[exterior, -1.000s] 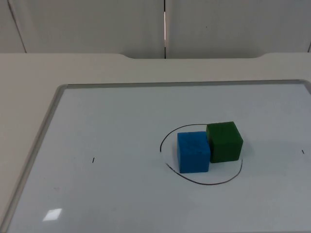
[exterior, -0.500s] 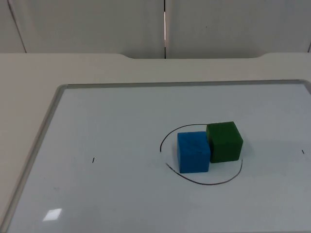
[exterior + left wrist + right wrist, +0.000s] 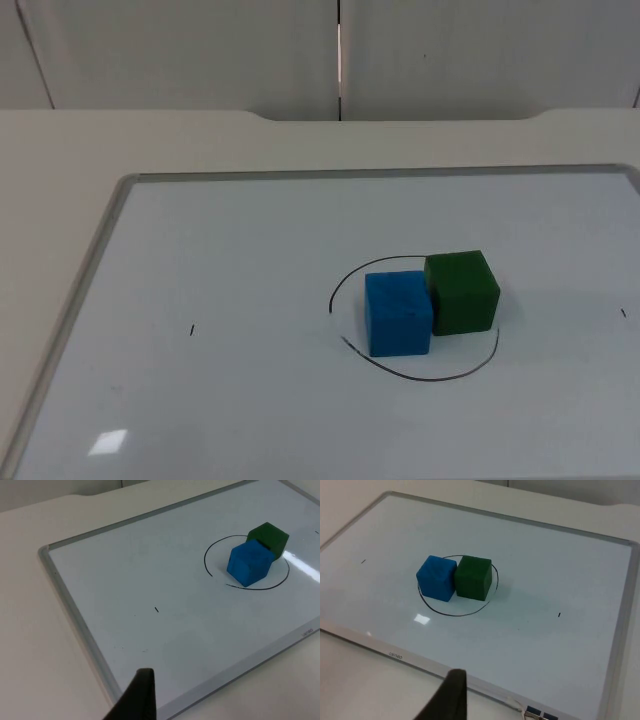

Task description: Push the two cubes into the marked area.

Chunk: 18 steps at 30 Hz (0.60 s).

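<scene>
Whiteboard (image 3: 250,300) lies flat on tabletop (image 3: 60,160), w/ drawn circle (image 3: 415,320) on it. Blue cube (image 3: 398,313) & green cube (image 3: 461,292) touch side by side inside circle. Left claw (image 3: 136,697) & right claw (image 3: 449,697) wait off the board's edge; fingers' state can't tell.

Overhead faces wall; wrists flank whiteboard (image 3: 300,400) — cubes shared.

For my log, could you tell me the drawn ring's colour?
Black; the hand-drawn ring shows best in the right wrist view.
</scene>
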Tool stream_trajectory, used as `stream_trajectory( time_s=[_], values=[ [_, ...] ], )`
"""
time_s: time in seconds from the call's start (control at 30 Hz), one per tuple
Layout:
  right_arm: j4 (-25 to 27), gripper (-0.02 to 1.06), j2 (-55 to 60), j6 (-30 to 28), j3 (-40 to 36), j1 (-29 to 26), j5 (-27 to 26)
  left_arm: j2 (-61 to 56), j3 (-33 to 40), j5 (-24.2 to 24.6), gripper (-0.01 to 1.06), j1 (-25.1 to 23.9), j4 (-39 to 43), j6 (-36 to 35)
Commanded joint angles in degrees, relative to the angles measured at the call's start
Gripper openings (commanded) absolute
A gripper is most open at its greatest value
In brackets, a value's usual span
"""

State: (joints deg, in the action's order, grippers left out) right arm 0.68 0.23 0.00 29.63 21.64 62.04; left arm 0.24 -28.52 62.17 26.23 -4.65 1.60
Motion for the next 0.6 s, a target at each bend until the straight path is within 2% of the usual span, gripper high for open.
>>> stream_trajectory(
  time_s=[0.0,0.57],
  values=[
    [0.1,1.05,-0.2,0.4,-0.1,0.3,-0.3,-0.2,0.3,-0.8,1.05,-0.3,-0.7,0.1],
    [0.1,1.05,-0.2,0.4,-0.1,0.3,-0.4,-0.2,0.3,-0.8,1.05,-0.3,-0.7,0.1]
  ],
)
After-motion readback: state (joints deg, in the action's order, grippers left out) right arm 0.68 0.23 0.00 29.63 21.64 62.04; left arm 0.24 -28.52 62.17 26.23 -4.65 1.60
